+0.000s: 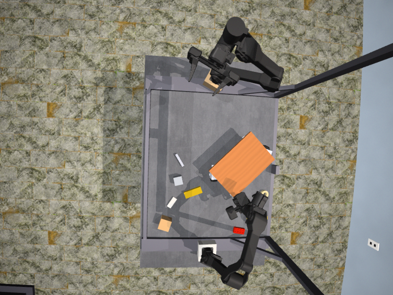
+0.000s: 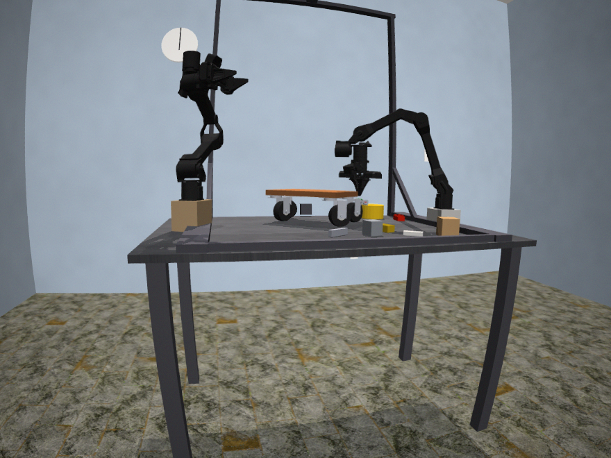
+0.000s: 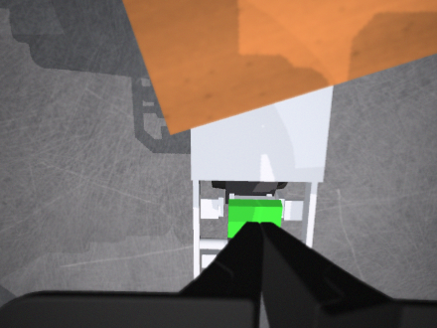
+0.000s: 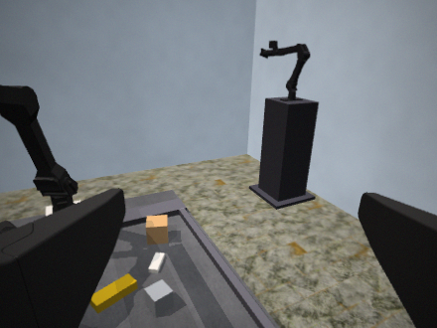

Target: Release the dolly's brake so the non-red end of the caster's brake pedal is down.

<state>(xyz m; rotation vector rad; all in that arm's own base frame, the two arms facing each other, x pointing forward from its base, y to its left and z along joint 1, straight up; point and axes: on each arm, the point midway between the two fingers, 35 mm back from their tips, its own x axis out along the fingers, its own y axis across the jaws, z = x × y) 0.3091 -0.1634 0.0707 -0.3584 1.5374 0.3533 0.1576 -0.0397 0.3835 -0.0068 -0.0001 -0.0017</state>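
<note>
The dolly (image 1: 241,163) (image 2: 312,193) has an orange deck and white caster brackets and stands on all its wheels on the table. In the left wrist view the caster's bracket (image 3: 259,144) sticks out from under the deck, with the green end of the brake pedal (image 3: 254,217) showing. The red end is hidden behind my fingers. My left gripper (image 3: 258,235) (image 2: 362,189) is shut and empty, its tips right over the pedal's green end at the dolly's corner. My right gripper (image 1: 204,77) (image 2: 232,83) is open and empty, raised high at the far end of the table.
Loose blocks lie on the table: a yellow bar (image 1: 192,192), a grey cube (image 1: 177,180), two white bars (image 1: 178,159), a tan cube (image 1: 164,223), a red brick (image 1: 238,230). A yellow cylinder (image 2: 372,211) stands by the dolly. Frame posts rise at the table's edge.
</note>
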